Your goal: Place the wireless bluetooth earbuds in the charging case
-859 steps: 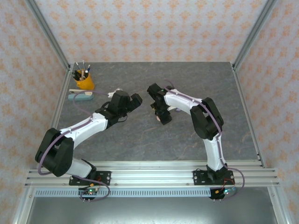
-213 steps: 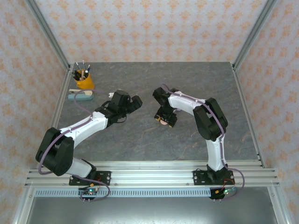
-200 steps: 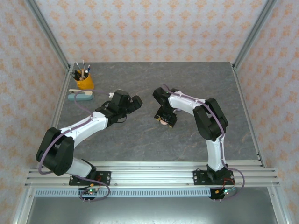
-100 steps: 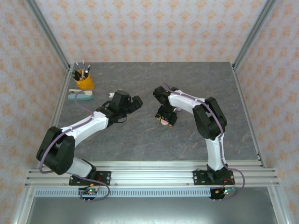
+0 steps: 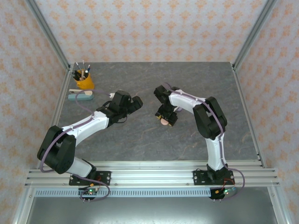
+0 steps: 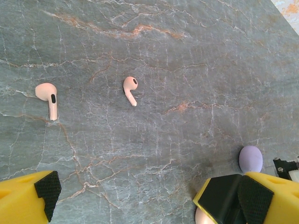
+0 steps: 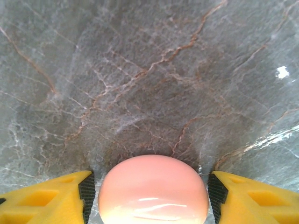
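Two pale pink wireless bluetooth earbuds lie apart on the grey marble table, ahead of my left gripper. That gripper hangs wide open above bare table, holding nothing. A round pink charging case sits shut on the table between the yellow fingers of my right gripper. The jaws straddle the case, with a narrow strip of table showing on each side. From above, this gripper points down at mid-table over the pink case. A purple round case lies beside my left gripper's right finger.
A yellow cup of pens and a teal-and-white object stand at the far left of the table. Aluminium rails run along the near edge, and patterned walls enclose the other sides.
Since several seconds ago, my right gripper has shifted right and turned over the pink case. Within the last second it only nudged slightly. The left arm has barely moved.
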You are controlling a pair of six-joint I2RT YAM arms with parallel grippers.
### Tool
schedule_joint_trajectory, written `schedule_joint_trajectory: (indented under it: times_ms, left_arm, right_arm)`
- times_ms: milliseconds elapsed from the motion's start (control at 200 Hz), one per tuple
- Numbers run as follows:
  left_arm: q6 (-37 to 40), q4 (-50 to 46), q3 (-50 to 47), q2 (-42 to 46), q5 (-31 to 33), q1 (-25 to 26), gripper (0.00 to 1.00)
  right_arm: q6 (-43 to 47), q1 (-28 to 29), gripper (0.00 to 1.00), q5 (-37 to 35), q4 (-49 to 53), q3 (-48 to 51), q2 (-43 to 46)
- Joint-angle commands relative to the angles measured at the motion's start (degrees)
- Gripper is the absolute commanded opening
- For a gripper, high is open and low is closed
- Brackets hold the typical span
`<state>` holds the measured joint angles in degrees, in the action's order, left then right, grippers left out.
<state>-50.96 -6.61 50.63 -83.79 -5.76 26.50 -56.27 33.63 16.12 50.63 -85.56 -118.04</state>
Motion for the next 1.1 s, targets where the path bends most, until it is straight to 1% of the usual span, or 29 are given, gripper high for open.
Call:
schedule_joint_trajectory:
  times_ms: [0, 415, 736, 976, 1096]
  left_arm:
    - [-0.2, 1.1, 1.2, -0.7, -0.2, -0.2, 1.00]
    - [-0.6, 2.2, 1.1, -1.7, -0.6, -0.2, 1.00]
    - [-0.6, 2.6, 1.4, -2.4, -1.0, -0.2, 1.00]
    - [-0.7, 2.6, 1.7, -2.5, -1.2, -0.2, 1.00]
    - [-0.6, 2.4, 1.7, -2.3, -1.3, -0.2, 1.00]
  right_arm:
    - [-4.1, 0.3, 0.68, 1.2, -0.2, 2.3, 2.3]
    - [-5.3, 0.3, 0.68, 1.0, 1.0, 1.3, 1.1]
    - [-5.4, 0.4, 0.65, 1.2, 1.8, -0.7, -1.2]
    - [-5.0, 0.3, 0.58, 1.5, 2.5, -2.8, -2.8]
    - [-4.4, 0.2, 0.51, 1.5, 2.5, -3.6, -3.0]
